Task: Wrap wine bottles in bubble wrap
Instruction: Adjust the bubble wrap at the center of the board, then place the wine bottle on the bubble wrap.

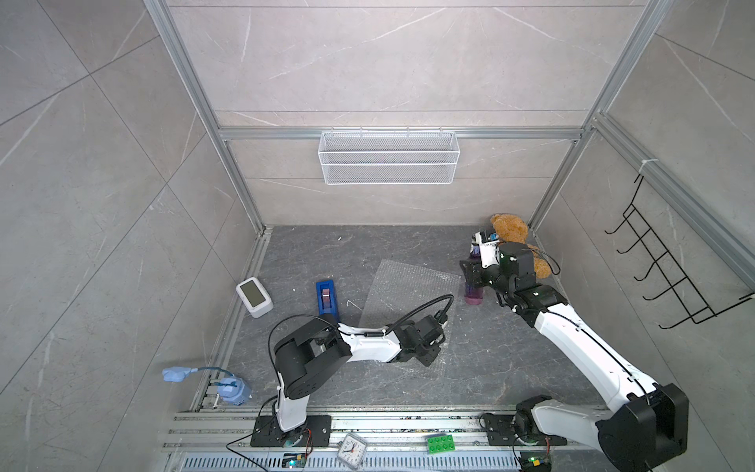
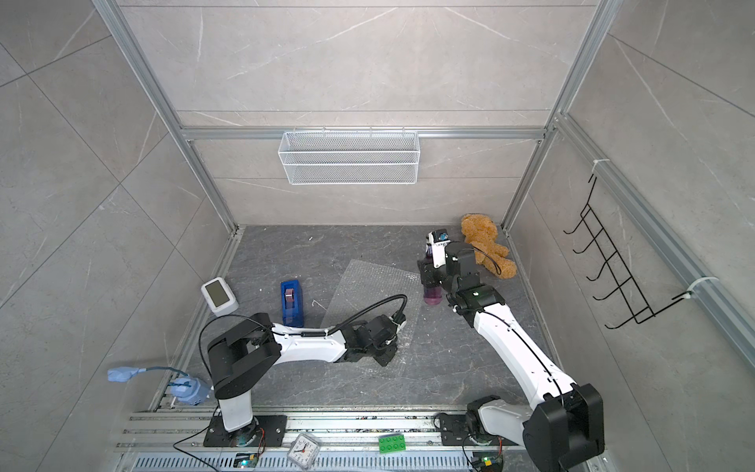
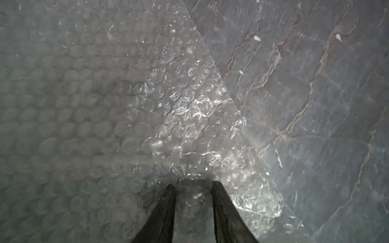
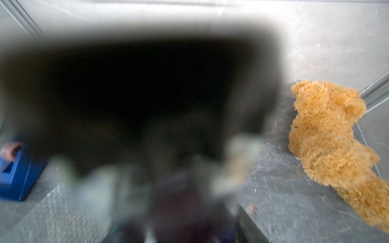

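Clock (image 1: pixel 351 449) on front rail; in both top views bubble wrap (image 1: pixel 408 286) flat on desk (image 1: pixel 510 359); wine bottle (image 1: pixel 474 295) upright at its far right edge, right gripper (image 1: pixel 470 274) jaws clamped round middle; left gripper (image 1: pixel 429 360) at near edge. Left wrist: jaws narrowed, wrap beneath, not pinched; pin that edge while bottle is laid on sheet. Right wrist: dark blur, grip unreadable.

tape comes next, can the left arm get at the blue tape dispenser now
Probably: the tape dispenser lies close, nothing between, and the left tool is empty, just over the bubble wrap.
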Robot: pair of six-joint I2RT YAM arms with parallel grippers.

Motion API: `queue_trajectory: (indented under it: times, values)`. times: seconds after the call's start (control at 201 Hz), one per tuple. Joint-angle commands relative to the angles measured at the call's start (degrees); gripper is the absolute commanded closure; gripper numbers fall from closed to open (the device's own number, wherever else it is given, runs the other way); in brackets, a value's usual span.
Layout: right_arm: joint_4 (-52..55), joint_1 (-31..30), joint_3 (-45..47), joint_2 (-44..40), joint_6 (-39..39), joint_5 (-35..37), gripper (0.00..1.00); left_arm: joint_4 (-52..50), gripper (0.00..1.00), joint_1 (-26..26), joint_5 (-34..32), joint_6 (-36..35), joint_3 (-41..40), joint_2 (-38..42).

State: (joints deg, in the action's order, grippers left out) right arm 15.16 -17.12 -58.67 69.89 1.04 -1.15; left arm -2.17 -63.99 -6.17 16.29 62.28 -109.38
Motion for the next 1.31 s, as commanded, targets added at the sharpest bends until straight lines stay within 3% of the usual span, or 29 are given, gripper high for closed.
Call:
queue_trajectory:
  times: [0.0, 0.189, 0.418, 0.597, 0.861, 1.035, 1.309]
  values:
    - [4.13, 0.12, -5.57, -1.84, -3.89, -1.7, 0.96, -2.58, 0.66, 0.09, -1.54, 0.42, 3.88, -1.54]
    - [9.34, -0.41, -8.18, -1.01, -8.23, -5.8, 0.95, -4.53, 0.59, 0.1, -2.99, -0.75, -1.92, 8.51]
    - [16.07, -6.71, -11.76, 3.75, -10.83, -5.13, 0.95, -7.59, 0.52, 0.12, -6.66, 5.77, -14.21, 24.17]
    - [18.43, -13.89, -12.88, 8.15, -10.74, -4.83, 0.95, -10.74, 0.52, 0.13, -12.35, 15.42, -23.63, 35.79]
    - [31.72, -27.49, -20.76, 21.49, -13.27, -3.37, 0.94, -27.42, 0.58, 0.23, -22.92, 37.11, -29.38, 50.23]
    - [32.74, -33.76, -24.37, 28.58, -11.36, -3.19, 0.92, -29.2, 0.62, 0.23, -24.22, 43.06, -33.21, 53.74]
    - [37.95, -37.96, -35.4, 39.85, -12.1, -1.18, 0.9, -32.85, 0.62, 0.23, -24.85, 44.25, -31.76, 51.54]
